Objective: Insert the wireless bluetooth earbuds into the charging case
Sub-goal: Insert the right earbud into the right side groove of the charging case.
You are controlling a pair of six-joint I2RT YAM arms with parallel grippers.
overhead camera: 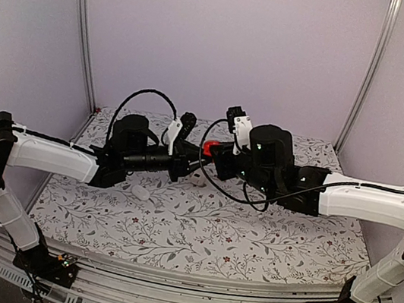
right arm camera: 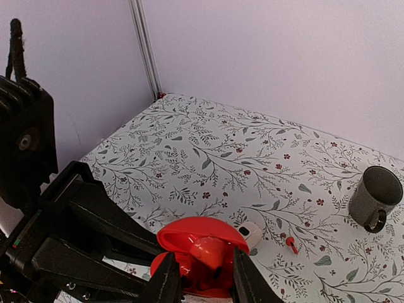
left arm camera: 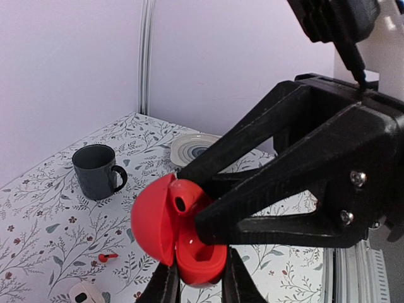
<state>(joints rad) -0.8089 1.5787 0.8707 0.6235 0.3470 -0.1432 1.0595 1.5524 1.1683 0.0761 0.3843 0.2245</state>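
Observation:
My left gripper [left arm camera: 197, 281] is shut on the base of a red hinged charging case [left arm camera: 201, 255], held above the table with its lid [left arm camera: 151, 218] open. A red earbud [left arm camera: 183, 197] sits in the case beside an empty slot. My right gripper [right arm camera: 201, 274] reaches in from the opposite side. Its fingers [right arm camera: 165, 278] stand on either side of that earbud [right arm camera: 211, 252], open, with a small gap at one side. A second red earbud [right arm camera: 290, 242] lies on the floral table. In the top view the two grippers meet over the middle of the table at the red case [overhead camera: 210, 147].
A small cream-white case [right arm camera: 251, 233] with a dark hollow lies on the table under the grippers. A grey mug [left arm camera: 95, 170] and a round patterned plate [left arm camera: 192, 149] stand farther off. The enclosure's walls surround the table [overhead camera: 196, 235].

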